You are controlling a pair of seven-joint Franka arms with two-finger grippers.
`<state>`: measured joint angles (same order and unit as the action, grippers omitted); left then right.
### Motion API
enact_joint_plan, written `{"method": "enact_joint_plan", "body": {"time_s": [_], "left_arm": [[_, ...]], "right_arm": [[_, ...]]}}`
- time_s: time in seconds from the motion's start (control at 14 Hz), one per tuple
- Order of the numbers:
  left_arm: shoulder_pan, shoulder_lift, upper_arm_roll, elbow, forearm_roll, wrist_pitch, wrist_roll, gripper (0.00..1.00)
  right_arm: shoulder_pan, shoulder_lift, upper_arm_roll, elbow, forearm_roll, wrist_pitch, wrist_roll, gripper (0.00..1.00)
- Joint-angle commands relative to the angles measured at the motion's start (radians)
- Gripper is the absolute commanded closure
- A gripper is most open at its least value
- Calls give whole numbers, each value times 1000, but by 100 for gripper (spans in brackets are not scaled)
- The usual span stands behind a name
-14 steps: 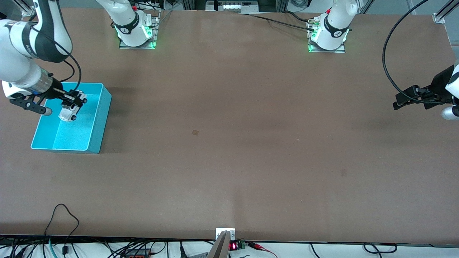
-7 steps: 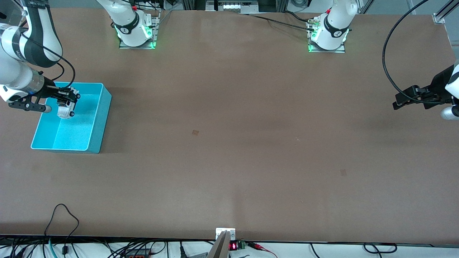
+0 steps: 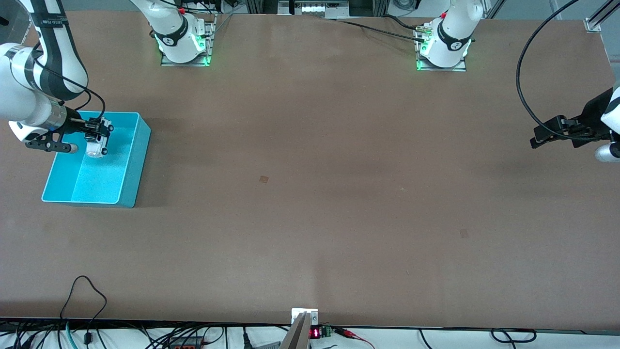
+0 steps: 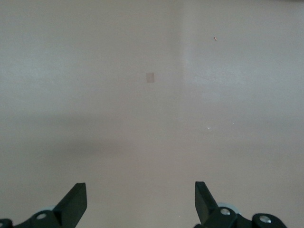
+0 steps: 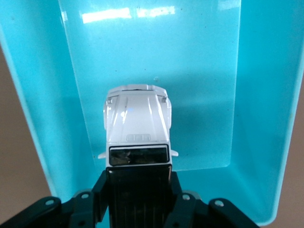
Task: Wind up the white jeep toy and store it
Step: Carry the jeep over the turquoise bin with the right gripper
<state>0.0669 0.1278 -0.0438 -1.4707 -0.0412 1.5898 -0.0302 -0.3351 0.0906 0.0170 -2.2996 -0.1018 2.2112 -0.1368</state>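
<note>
Right end effector [image 3: 97,132] is clamped on the white jeep toy [image 3: 95,145], its fingers [image 5: 102,197] pinching the black-roofed rear from both sides, and it hangs over the teal bin [image 3: 138,165]. From the right wrist view the jeep [image 5: 137,124] points nose-down into the bin [image 5: 38,114], its white hood and windscreen showing against the shiny teal floor; whether the wheels touch that floor I cannot tell. The bin sits near the table's edge at the right arm's end, roughly midway between the robots' edge and the front camera's edge, with the toy over the part of it closest to the robots' bases.

Over at the left arm's end of the table [image 3: 310,194], the left end effector [image 3: 545,135] waits in the air near that edge, fingers [image 4: 73,204] spread wide and holding nothing, only bare brown tabletop [image 4: 152,118] beneath it.
</note>
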Motion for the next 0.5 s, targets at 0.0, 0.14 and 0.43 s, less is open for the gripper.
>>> {"method": "enact_joint_plan", "body": {"time_s": [0.0,0.14,0.43], "left_arm": [[2,-8,-4,-7,0,-7,10,0],[2,-7,-2,-7,0,-5,10,0],[1,-7,-4,-7,0,-5,10,0]], "right_arm": [[-21,38,11,-8,-32,45,-3,86],[-33,75,11,-8,-32,62,-3,86],[-44,116,11,-6,-32,82,-3,86]]}}
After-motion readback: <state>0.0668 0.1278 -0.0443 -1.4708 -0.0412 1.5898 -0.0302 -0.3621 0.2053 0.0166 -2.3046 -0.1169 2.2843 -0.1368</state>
